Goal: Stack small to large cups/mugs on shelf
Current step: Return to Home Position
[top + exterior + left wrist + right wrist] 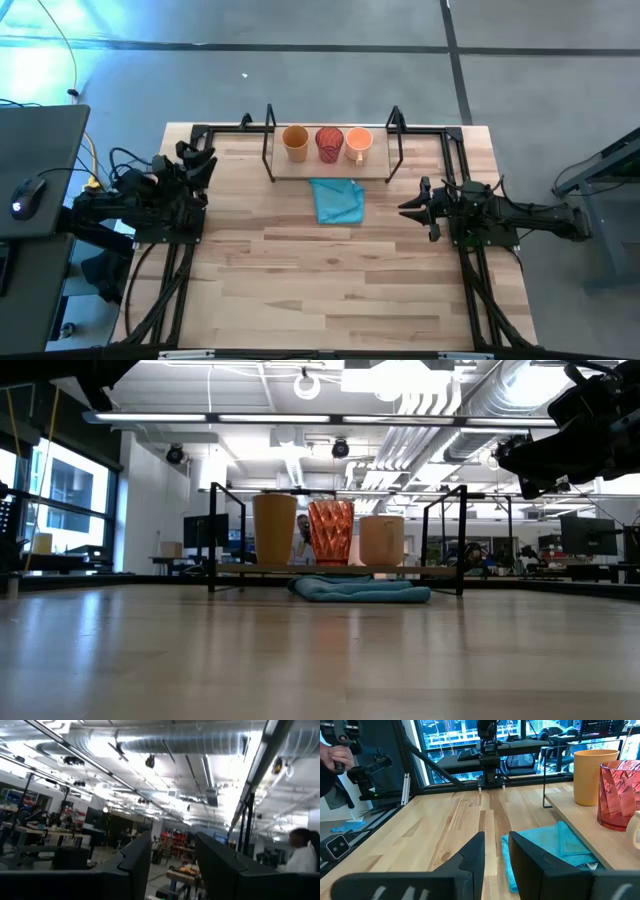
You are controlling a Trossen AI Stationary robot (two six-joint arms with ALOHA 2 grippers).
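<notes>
The shelf [300, 172] stands at the far middle of the bench [330, 290], and all three cups stand upright on its light-wood board in one row. In the high view, from left to right, they are the mustard-tan tumbler [295, 142], the dark red ribbed cup [329, 143] and the orange mug [359, 144], close beside one another, with no claw near them. A teal cloth [338, 201] lies crumpled on the bench just in front of the shelf, its far edge up against the board. The left claw [172, 838] is at the bench's left edge, well apart from the shelf, and points upward toward the ceiling ducts. Its two dark fingers stand apart with a clear gap and hold nothing. The right claw [412, 208] hangs over the bench's right side, level with the cloth and aimed across it. Its wrist view shows the fingers [472, 856] parted by only a narrow gap — empty, with the cloth showing through. The low view shows the right arm [570, 430] raised high above the bench top. Beyond the bench, a person [301, 854] shows at the edge of the left wrist view.
</notes>
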